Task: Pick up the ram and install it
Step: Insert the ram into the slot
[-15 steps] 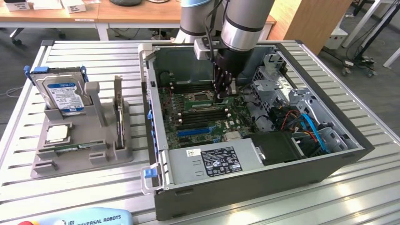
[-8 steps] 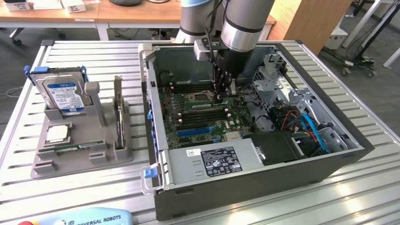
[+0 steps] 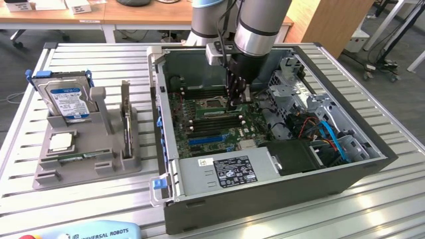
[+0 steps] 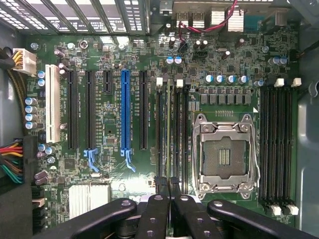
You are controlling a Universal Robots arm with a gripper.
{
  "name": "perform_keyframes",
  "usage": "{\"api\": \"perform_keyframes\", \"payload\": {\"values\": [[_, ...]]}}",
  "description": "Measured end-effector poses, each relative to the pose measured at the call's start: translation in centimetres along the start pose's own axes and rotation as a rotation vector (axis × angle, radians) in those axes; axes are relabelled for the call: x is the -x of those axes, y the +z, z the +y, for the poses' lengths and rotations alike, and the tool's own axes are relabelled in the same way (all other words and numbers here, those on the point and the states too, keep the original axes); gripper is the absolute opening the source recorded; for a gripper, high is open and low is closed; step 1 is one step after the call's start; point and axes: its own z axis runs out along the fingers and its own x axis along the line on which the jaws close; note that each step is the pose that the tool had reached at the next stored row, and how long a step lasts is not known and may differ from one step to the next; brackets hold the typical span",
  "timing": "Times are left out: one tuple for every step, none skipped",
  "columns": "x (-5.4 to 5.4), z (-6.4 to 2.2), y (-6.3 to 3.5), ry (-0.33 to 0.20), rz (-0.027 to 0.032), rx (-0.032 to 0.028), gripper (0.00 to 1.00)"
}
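Wide slatted tabletop [image 3: 99, 199], and on the exterior view's right of it sits the big open computer case [image 3: 265, 199], side panel off. The arm [image 3: 262, 25] reaches straight down into it from the far side. The green motherboard [image 4: 109, 114] lines the case floor, with the labelled power supply [image 3: 226, 172] along the near wall.

Off on the exterior view's left stands a gray holder [image 3: 86, 169], well apart from the case, with a blue-labelled hard drive [image 3: 66, 99] upright at its far end.

In on the board: the empty processor socket [image 4: 227, 154] has black memory slots on both sides. The ram [image 4: 168, 129] is held on edge above the slots just beside that socket. The gripper [image 4: 167, 185] is right over one end of it, black fingers [image 4: 160, 191] clenched together on the thin top edge.
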Motion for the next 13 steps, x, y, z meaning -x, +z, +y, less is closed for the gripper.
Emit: {"api": "perform_keyframes", "payload": {"values": [[0.0,0.0,0.01,0.0,0.0,0.0,0.11],[0.0,0.0,0.03,0.0,-0.0001,0.0,0.11],[0.0,0.0,0.07,0.0,-0.0002,-0.0001,0.11],[0.0,0.0,0.09,0.0,-0.0002,-0.0001,0.11],[0.0,-0.01,0.13,0.0,-0.0002,-0.0001,0.11],[0.0,-0.01,0.16,0.0,-0.0001,0.0,0.11],[0.0,-0.01,0.2,0.0,-0.0001,0.0,0.11],[0.0,-0.01,0.24,0.0,-0.0001,0.0,0.11],[-0.01,-0.01,0.28,0.0,0.0,0.0001,0.11],[-0.01,-0.01,0.31,0.0,0.0,0.0,0.11],[-0.01,-0.01,0.33,0.0,0.0001,0.0,0.11],[-0.01,-0.01,0.35,0.0,0.0001,0.0,0.11],[-0.01,-0.02,0.39,0.0,-0.0001,0.0,0.11]]}}
